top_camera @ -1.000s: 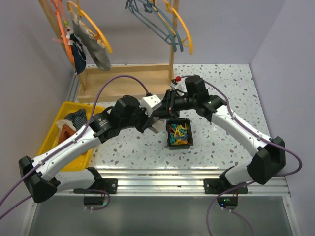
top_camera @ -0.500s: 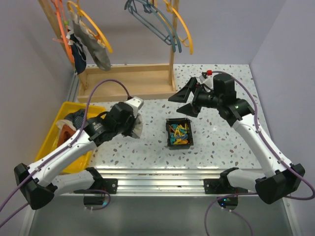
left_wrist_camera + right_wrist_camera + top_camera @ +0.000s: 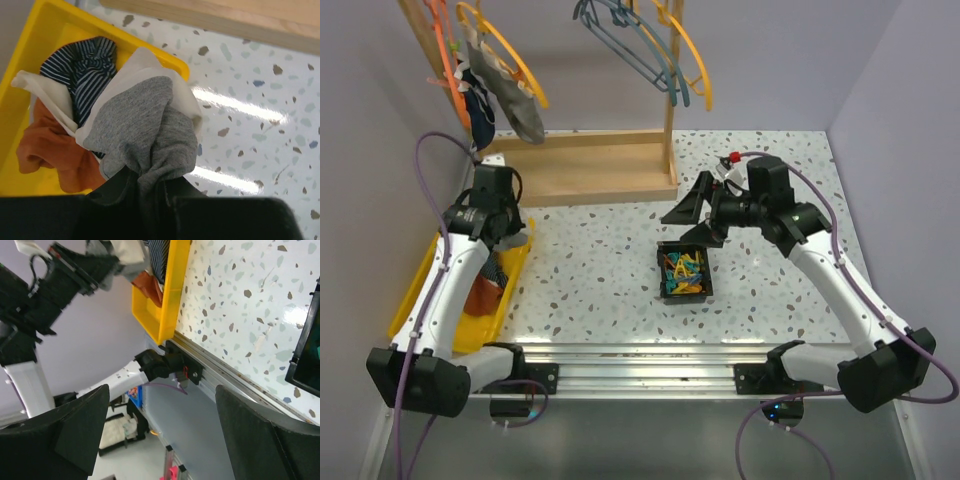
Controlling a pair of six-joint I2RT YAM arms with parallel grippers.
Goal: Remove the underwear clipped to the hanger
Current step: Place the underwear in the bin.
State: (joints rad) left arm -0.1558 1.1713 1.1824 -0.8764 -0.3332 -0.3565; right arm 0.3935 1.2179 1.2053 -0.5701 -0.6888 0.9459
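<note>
Over at the far left, my left gripper (image 3: 150, 195) hangs above the yellow plastic bin (image 3: 30, 50), jaws pinched tight on a bunched fold of the grey cloth brief (image 3: 150, 130). Its white lining is showing (it's turned half inside out). The cloth drapes down from the fingers across the bin's corner nearest the speckled terrazzo table (image 3: 600, 270). I can't tell whether its lower edge touches the pile beneath.

Down in the bin I've got a navy striped brief (image 3: 85, 70) and a rust-brown brief (image 3: 50, 150), crumpled against each other.

Across to the right arm now: the right gripper (image 3: 692, 222) has its jaws spread wide with nothing between them. It hovers well above the back edge of the small black box of colourful plastic clips (image 3: 684, 272).

Up on the wooden rack (image 3: 580, 165), more underwear is hanging from the yellow and orange hangers (image 3: 510, 65) at the top left, a grey piece (image 3: 523, 112) and a dark one (image 3: 480, 108) beside it.
</note>
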